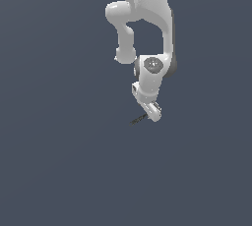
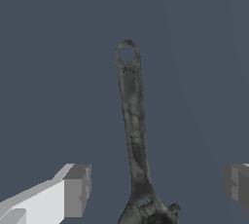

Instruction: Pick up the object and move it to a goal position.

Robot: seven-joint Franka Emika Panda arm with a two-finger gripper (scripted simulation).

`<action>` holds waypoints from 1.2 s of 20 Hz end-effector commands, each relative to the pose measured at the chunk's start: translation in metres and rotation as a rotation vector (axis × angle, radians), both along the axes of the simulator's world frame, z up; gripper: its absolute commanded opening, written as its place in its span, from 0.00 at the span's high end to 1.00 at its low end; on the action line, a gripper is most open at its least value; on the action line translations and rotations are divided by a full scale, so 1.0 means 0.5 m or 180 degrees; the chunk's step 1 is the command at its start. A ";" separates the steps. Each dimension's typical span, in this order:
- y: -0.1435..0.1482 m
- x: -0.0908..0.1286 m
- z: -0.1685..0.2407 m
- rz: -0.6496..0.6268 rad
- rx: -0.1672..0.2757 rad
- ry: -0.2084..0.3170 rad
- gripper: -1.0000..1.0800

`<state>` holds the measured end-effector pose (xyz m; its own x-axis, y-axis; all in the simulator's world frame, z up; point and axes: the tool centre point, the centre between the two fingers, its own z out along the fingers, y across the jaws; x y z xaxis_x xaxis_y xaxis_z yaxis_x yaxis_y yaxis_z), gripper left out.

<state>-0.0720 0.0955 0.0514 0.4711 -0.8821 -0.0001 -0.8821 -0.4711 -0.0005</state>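
Panda arm point(image 1: 147, 18) came down from the top of the exterior view, wrist bent over a plain grey-blue counter point(image 1: 59, 161), nothing else on it that I could see

Pincer point(image 2: 155, 186) was wide open and held nothing: wrist view showed one grey finger pad point(image 2: 77, 190) on one side and the other pad at the opposite edge of frame, clear gap between, no contact with anything. In the exterior view the pincer point(image 1: 153, 113) sat low, just above the tool's head end

Wrench point(image 2: 132, 121) lay flat on the counter, apart from both pads. Shaft ran away from the camera, ring hole point(image 2: 127, 52) at the far end, adjustable jaw head point(image 2: 148, 211) at the near end, roughly between the pads but partly cut off by the frame edge. In the exterior view the wrench point(image 1: 138, 119) was only a thin dark sliver poking out from under the pincer toward that view's left

Handling, my read: stiff, light, thin, probably metal-slick. Low profile means the pads have to go nearly to the counter. Best hold looks like across the shaft just above the head, pads square to the long edges so it won't swivel

No goal marker was visible in either view
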 end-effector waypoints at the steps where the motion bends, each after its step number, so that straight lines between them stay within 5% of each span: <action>1: 0.000 -0.001 -0.016 -0.0003 -0.0001 0.0003 0.04; 13: 0.000 -0.001 -0.088 -0.0013 0.0000 0.0002 0.04; 14: 0.000 -0.001 -0.088 -0.0013 0.0000 0.0002 1.00; 24: -0.006 -0.001 -0.084 -0.0026 -0.0003 0.0000 1.00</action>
<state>-0.0725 0.0926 0.0095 0.4640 -0.8858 0.0007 -0.8858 -0.4640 0.0000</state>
